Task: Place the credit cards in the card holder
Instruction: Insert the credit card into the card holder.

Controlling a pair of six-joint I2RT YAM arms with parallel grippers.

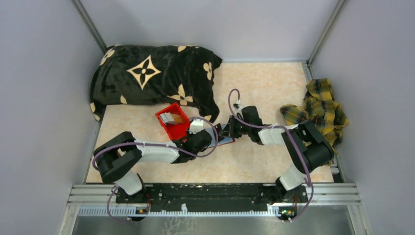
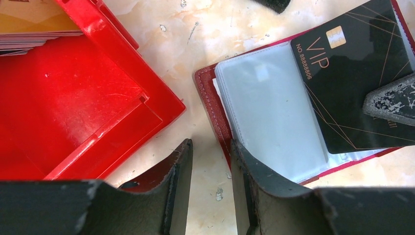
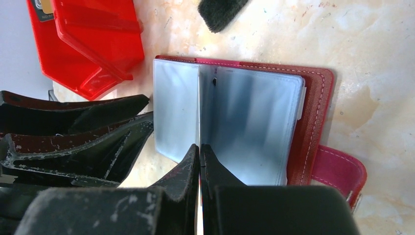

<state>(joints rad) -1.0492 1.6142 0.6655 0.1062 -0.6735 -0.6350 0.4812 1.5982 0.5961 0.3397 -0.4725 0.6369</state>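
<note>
1. Right gripper [image 3: 200,152] clamped tight on a black VIP card [image 2: 352,83]. Its own camera sees the card edge-on, just a thin line between the fingers.
2. That card sits over the open holder [image 3: 313,122], across the clear sleeves [image 3: 254,127]. I can't tell whether an edge is inside a pocket.
3. Holder lies flat and spread open on the table [image 3: 372,58], dark-red cover down and pale sleeves up. Its snap tab [image 3: 340,171] sticks out past the cover edge.
4. Left gripper [image 2: 211,156] spread apart and empty, right at the holder's edge on the side away from the card. One finger overlaps the holder's corner in the wrist view, but contact is not clear.
5. Red bin [image 2: 98,107] sits just beside the holder, past the left gripper, with bare table between them.
6. More cards there: a stack [image 2: 34,29] lies in the bin, tan one on top, at the end away from the holder.
7. From above, both grippers meet at the holder. A black flowered cushion [image 1: 151,73] lies beyond it and a plaid cloth [image 1: 318,110] is well off to its right.
</note>
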